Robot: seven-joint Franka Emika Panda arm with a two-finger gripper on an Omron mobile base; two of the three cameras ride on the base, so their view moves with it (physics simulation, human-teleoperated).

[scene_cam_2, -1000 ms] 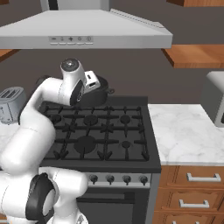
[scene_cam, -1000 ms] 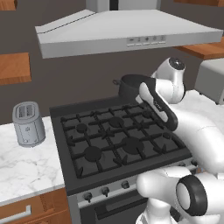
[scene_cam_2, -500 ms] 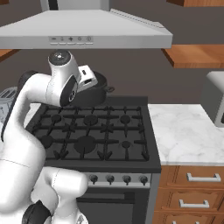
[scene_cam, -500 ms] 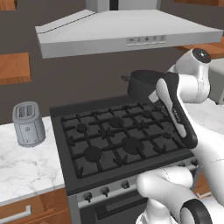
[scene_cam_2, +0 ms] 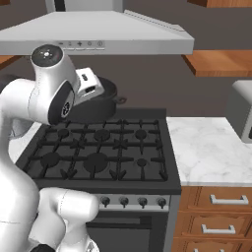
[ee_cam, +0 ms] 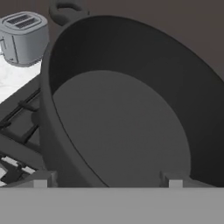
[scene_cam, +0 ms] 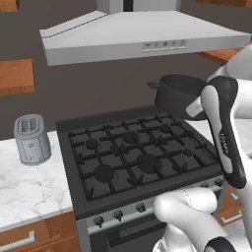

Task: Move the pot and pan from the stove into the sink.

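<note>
1. Range hood (scene_cam: 147,42): grey canopy against the dark wall, directly above the stove, with a row of small controls on its front lip.
2. Stove (scene_cam: 133,157): black gas range with cast-iron grates over several burners and a row of knobs along its front edge; a white marble counter (scene_cam_2: 206,147) adjoins it on each side, above wooden drawers.
3. Robot arm (scene_cam: 224,130): white with dark joints, reaching over the stove's back corner on the arm's own side (the right of the left base view).
4. Pot (scene_cam: 179,93): dark grey, straight-sided, with a small loop handle (scene_cam: 153,85) projecting from its rim. It is raised clear of the grates above that same back corner of the stove and is tilted, its opening turned partly toward the hand camera, so that the empty interior and flat bottom are exposed in the hand view (ee_cam: 127,109).
5. Toaster (scene_cam: 32,139): silver, two-slot, upright on the counter beside the stove, on the side away from the arm, well apart from the pot.
6. Fingers (ee_cam: 107,179): the two tips stand wide apart on either side of the pot's near rim, the wall of the pot passing between them, and the pot hangs raised at the hand (the actual contact is hidden at the lower edge of the hand view).
</note>
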